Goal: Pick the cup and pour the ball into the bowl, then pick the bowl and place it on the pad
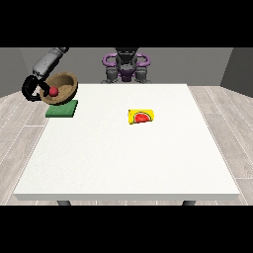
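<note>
Worktop [128, 158]: a large white square surface filling the middle of the frame, seen from across it, with the robot [126, 66] small at its far edge, top centre.

Hand at the view's left [32, 88]: black, at the upper left of the frame, at the end of a grey forearm that slants down from the top edge. Its fingers curl round the left rim of the bowl and pinch it.

Hand at the view's right: does not show anywhere in the frame.

Bowl [63, 85]: brown and wooden-looking, in the upper left, held off the worktop and tilted so that its open side faces the camera and its inside is plain to see. Its lower edge hangs just above the pad; whether the two touch cannot be told.

Ball [53, 91]: small and red, lying inside the bowl against its lower left wall, close beside the curled fingers.

Pad [62, 109]: a flat green rectangle at the worktop's far left corner, directly below the bowl, partly covered by it in this view.

Cup [142, 116]: yellow with a red watermelon-slice picture on its side, lying on its side on the worktop a little right of centre and above the middle, well apart from the bowl and pad.

Floor [222, 118]: pale wood planks on either side of the worktop.
</note>
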`<state>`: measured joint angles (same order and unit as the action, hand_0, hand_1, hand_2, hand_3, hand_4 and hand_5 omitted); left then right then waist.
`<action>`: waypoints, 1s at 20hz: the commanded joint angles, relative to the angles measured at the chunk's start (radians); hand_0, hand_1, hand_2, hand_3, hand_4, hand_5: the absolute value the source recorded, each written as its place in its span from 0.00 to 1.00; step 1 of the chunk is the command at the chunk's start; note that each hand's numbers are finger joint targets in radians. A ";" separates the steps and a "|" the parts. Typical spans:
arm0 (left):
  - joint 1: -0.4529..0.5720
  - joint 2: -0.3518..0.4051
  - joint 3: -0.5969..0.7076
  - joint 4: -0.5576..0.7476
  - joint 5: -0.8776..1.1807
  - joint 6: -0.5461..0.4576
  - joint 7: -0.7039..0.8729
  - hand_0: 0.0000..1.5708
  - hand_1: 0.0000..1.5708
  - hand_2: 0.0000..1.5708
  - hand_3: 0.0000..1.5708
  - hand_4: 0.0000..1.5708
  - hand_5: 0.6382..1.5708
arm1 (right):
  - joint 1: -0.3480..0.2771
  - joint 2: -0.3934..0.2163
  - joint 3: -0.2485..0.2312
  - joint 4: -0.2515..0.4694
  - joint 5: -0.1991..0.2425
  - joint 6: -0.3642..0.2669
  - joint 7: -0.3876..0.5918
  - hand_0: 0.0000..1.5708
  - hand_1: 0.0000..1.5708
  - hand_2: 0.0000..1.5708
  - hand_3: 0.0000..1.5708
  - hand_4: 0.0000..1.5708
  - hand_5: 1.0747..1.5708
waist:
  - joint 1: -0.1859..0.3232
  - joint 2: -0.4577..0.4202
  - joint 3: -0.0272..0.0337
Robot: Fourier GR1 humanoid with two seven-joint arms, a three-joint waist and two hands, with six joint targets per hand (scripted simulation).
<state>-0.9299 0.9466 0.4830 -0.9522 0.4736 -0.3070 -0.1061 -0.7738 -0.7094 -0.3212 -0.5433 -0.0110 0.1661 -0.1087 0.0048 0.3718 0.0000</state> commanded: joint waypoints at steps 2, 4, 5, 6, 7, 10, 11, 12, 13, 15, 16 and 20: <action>0.004 0.015 0.005 0.034 -0.011 -0.011 -0.046 0.00 0.00 0.00 0.00 0.00 0.95 | 0.000 0.067 0.011 -0.004 0.003 -0.037 0.001 1.00 1.00 1.00 0.76 0.76 1.00 | -0.001 0.018 0.0002; 0.024 0.028 0.003 0.015 -0.006 -0.020 -0.020 0.00 0.00 0.00 0.00 0.00 0.95 | 0.034 0.072 -0.024 0.034 -0.034 -0.003 -0.029 1.00 1.00 1.00 0.82 0.74 1.00 | -0.009 0.000 0.0009; 0.005 0.033 0.001 0.025 0.001 -0.020 -0.005 0.00 0.00 0.00 0.00 0.00 0.95 | 0.004 0.053 -0.016 0.033 -0.021 -0.010 -0.009 1.00 1.00 1.00 0.76 0.72 1.00 | -0.006 0.019 0.0008; 0.021 0.047 0.026 0.032 0.024 -0.058 -0.026 0.00 0.00 0.00 0.00 0.00 0.95 | 0.032 0.040 -0.033 0.046 -0.029 -0.004 -0.044 1.00 1.00 1.00 0.72 0.71 0.99 | 0.009 0.033 0.0008; 0.064 -0.004 0.009 -0.010 0.014 -0.026 -0.030 0.00 0.00 0.00 0.00 0.00 0.95 | 0.064 0.058 -0.042 0.074 -0.043 0.010 -0.048 1.00 1.00 1.00 0.71 0.69 0.99 | 0.012 -0.011 0.0011; 0.020 0.024 0.024 -0.026 0.014 0.022 -0.016 0.00 0.00 0.00 0.00 0.00 0.95 | 0.036 0.053 -0.095 0.127 -0.087 -0.013 0.011 1.00 1.00 1.00 1.00 0.56 0.98 | -0.009 0.042 0.0016; 0.009 0.065 0.044 -0.018 0.040 -0.006 0.014 0.00 0.00 0.00 0.00 0.00 0.95 | 0.034 -0.023 -0.125 0.136 -0.090 -0.047 0.014 1.00 1.00 1.00 1.00 0.32 0.98 | 0.000 0.043 0.0017; 0.024 0.071 0.045 -0.040 0.052 -0.031 0.025 0.00 0.00 0.00 0.00 0.00 0.94 | 0.056 -0.054 -0.130 0.137 -0.074 -0.078 -0.044 0.98 0.98 0.97 0.81 0.00 0.99 | 0.018 0.064 0.0022; 0.006 0.065 0.047 -0.045 0.057 -0.016 0.017 0.00 0.00 0.00 0.00 0.00 0.94 | 0.016 -0.070 -0.129 0.137 -0.072 -0.094 -0.013 0.77 0.77 0.81 0.79 0.00 0.98 | 0.025 0.085 0.0018; 0.032 0.078 0.057 -0.047 0.060 -0.030 0.007 0.00 0.00 0.00 0.00 0.00 0.94 | 0.024 -0.081 -0.150 0.158 -0.102 -0.030 -0.016 0.54 0.54 0.51 0.70 0.00 0.94 | 0.016 0.089 0.0015; 0.008 0.075 0.051 -0.084 0.074 0.008 0.056 0.00 0.00 0.00 0.00 0.00 0.94 | 0.011 -0.057 -0.146 0.172 -0.098 -0.049 -0.025 0.47 0.47 0.44 0.67 0.00 0.93 | 0.012 0.082 0.0023; 0.031 0.060 0.043 -0.090 0.073 -0.010 0.020 0.00 0.00 0.00 0.00 0.00 0.94 | -0.022 -0.069 -0.148 0.160 -0.101 -0.076 -0.002 0.44 0.44 0.36 0.61 0.00 0.92 | 0.026 0.073 0.0011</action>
<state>-0.9031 1.0136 0.5329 -1.0228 0.5391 -0.3156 -0.0807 -0.7637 -0.7716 -0.4612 -0.3860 -0.1058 0.1173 -0.1261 0.0230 0.4460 0.0016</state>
